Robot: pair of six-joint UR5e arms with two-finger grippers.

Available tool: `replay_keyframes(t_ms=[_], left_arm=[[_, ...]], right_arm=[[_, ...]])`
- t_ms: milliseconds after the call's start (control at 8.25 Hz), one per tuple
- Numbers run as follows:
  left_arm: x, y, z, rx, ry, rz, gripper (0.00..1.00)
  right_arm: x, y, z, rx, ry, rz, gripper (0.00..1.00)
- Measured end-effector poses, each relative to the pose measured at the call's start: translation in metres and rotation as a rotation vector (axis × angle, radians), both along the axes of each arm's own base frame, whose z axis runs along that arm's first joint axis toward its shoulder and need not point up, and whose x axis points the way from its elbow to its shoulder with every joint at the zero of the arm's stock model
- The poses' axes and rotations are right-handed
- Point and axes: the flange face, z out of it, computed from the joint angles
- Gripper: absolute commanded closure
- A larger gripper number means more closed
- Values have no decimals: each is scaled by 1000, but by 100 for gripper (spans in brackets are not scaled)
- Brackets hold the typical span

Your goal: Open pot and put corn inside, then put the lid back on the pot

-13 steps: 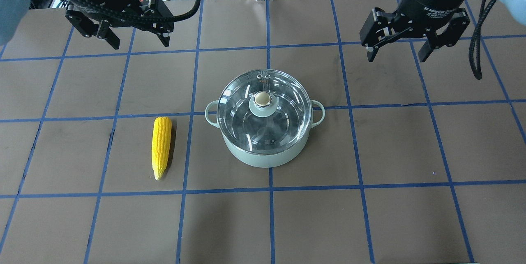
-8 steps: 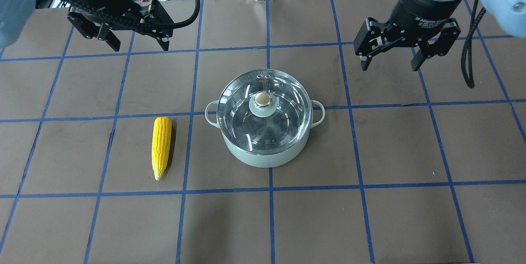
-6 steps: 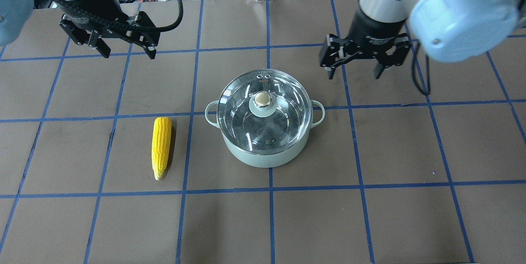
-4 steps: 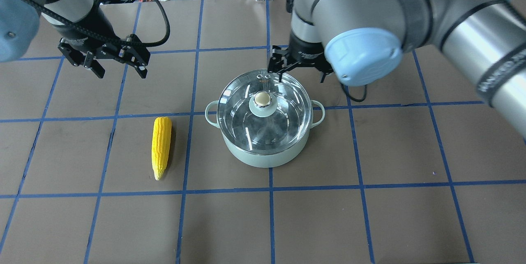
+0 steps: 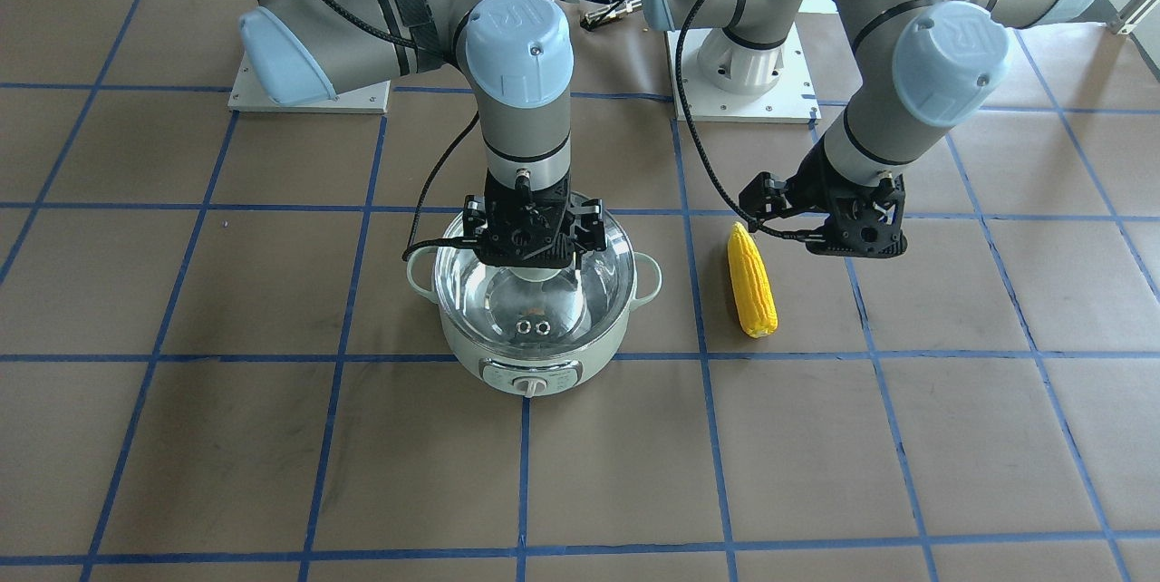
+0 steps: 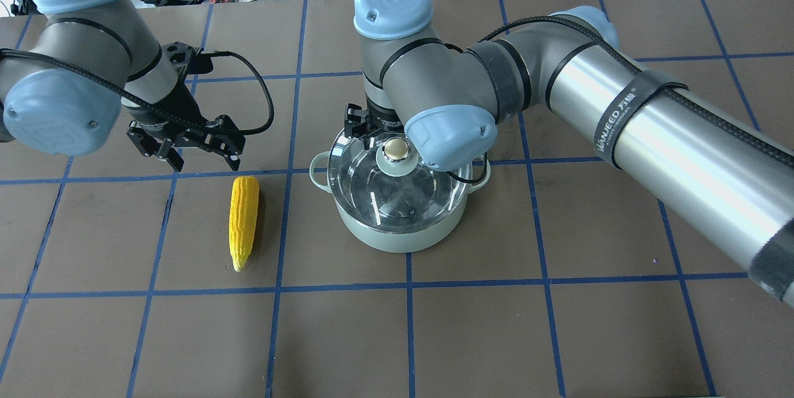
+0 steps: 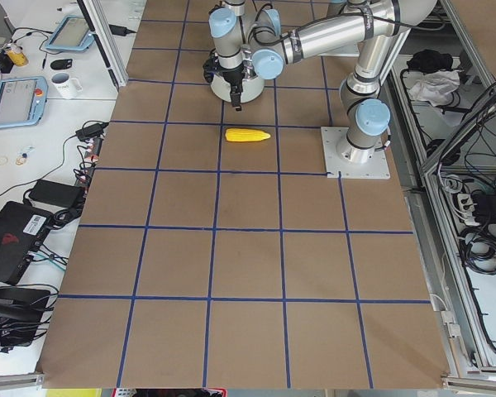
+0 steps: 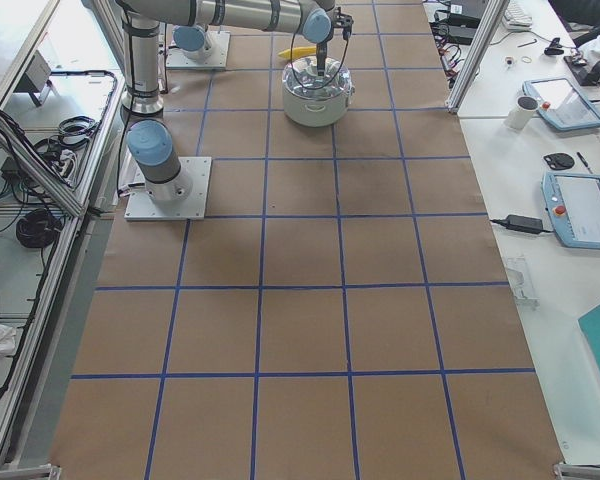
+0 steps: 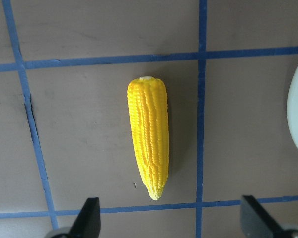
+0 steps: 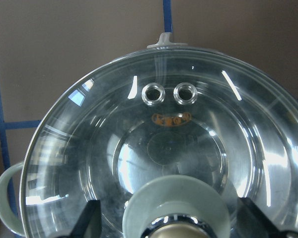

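Note:
The mint-green pot (image 6: pixel 397 234) stands mid-table with the glass lid (image 6: pixel 428 190) on it. My right gripper (image 5: pixel 535 248) is open, low over the lid's centre. In the right wrist view its fingertips (image 10: pixel 89 220) stand either side of the beige knob (image 6: pixel 396 149), apart from it. The corn (image 6: pixel 244 221) lies on the table to the pot's left, tapered end toward the front. My left gripper (image 6: pixel 205 162) is open and empty, just behind the corn's blunt end. The corn (image 9: pixel 149 136) lies ahead of its fingers in the left wrist view.
The right arm's long link (image 6: pixel 651 131) crosses the back right of the table above the surface. Both arm bases (image 5: pixel 739 79) sit on white plates at the robot's side. Brown mat with blue tape grid (image 6: pixel 409 323) covers the table.
Both arms have come forward and down. The right gripper has swung from the back right to over the lid's knob. The left gripper has moved toward the corn. Both stay open.

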Motion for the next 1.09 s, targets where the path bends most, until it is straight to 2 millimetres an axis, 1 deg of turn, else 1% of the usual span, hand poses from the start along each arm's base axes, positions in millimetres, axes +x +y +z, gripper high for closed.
replay_keyframes(t_ms=[242,364,606,727,970,1091], left_arm=[[0,2,-32,54,10,1,0],[1,-4,-48,70,13,0,0],[3,-21,-77,70,13,-1,0],[4,-26,-88,74,14,-2,0],[6,-34,-110,87,19,-13,0],[6,-39,-122,88,21,-15,0]], right_arm=[[1,4,-2,16,18,3,51],[1,6,-1,26,27,2,70],[0,8,4,31,33,4,94],[0,9,9,32,30,5,100],[0,9,19,23,23,5,100],[-3,11,32,15,21,3,100]])
